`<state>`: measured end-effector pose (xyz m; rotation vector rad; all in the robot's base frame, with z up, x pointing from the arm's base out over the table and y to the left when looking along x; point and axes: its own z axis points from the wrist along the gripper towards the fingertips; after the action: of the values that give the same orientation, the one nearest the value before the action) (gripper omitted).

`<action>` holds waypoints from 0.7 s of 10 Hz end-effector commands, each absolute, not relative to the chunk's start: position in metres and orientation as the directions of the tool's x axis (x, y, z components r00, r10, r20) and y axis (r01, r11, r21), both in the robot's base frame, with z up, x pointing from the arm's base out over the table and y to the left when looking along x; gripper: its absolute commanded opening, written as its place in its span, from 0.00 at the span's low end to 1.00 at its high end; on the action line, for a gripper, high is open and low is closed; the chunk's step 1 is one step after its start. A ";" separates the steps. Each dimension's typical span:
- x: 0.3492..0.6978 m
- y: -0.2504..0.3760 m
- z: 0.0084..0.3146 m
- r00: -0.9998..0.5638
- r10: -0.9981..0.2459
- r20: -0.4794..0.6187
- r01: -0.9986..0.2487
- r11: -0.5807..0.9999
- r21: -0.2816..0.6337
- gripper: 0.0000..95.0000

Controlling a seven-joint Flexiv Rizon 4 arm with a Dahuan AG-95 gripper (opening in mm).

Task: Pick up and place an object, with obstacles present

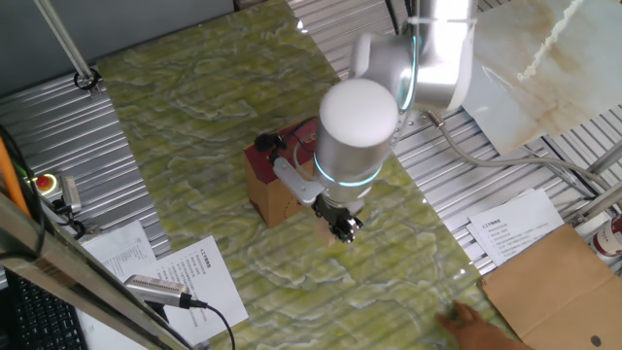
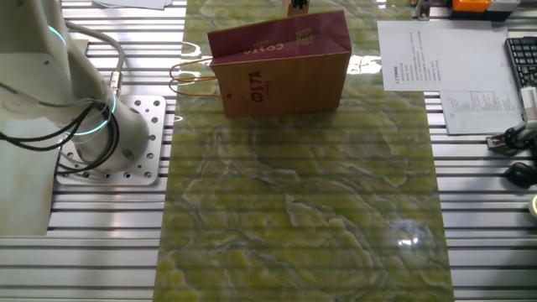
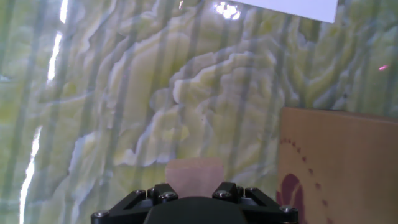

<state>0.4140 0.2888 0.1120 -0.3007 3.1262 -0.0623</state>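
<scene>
The small pale tan cube (image 3: 194, 173) sits between my two black fingers (image 3: 163, 190) in the hand view, blurred and close to the camera. My gripper (image 1: 342, 227) is shut on it, well above the green marbled mat. It hangs right beside the brown COSTA paper bag lying on its side, with the dark red top band. The bag's side fills the lower right of the hand view (image 3: 339, 168). In the other fixed view the bag lies at the far end of the mat. There only the gripper's tip (image 2: 298, 7) shows, behind its top edge.
A flat brown cardboard sheet (image 1: 559, 282) lies at the lower right, with a person's hand (image 1: 476, 326) at its edge. Printed papers (image 1: 510, 228) lie beside the mat on both sides. A red stop button (image 1: 44, 182) and cables sit at the left. The robot base (image 2: 109, 134) stands on the grooved table.
</scene>
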 end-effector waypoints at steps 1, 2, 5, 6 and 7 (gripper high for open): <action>0.414 0.289 0.112 -0.980 -0.199 -0.002 -0.199 0.979 -0.042 0.00; 0.414 0.289 0.112 -0.979 -0.204 -0.003 -0.204 0.978 -0.041 0.00; 0.414 0.289 0.112 -0.968 -0.240 0.075 -0.243 0.970 -0.022 0.00; 0.414 0.289 0.112 -0.965 -0.251 0.080 -0.253 0.967 -0.014 0.00; 0.414 0.289 0.112 -0.963 -0.256 0.079 -0.258 0.966 -0.014 0.00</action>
<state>0.4175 0.2911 0.1102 -0.4233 3.1996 -0.0387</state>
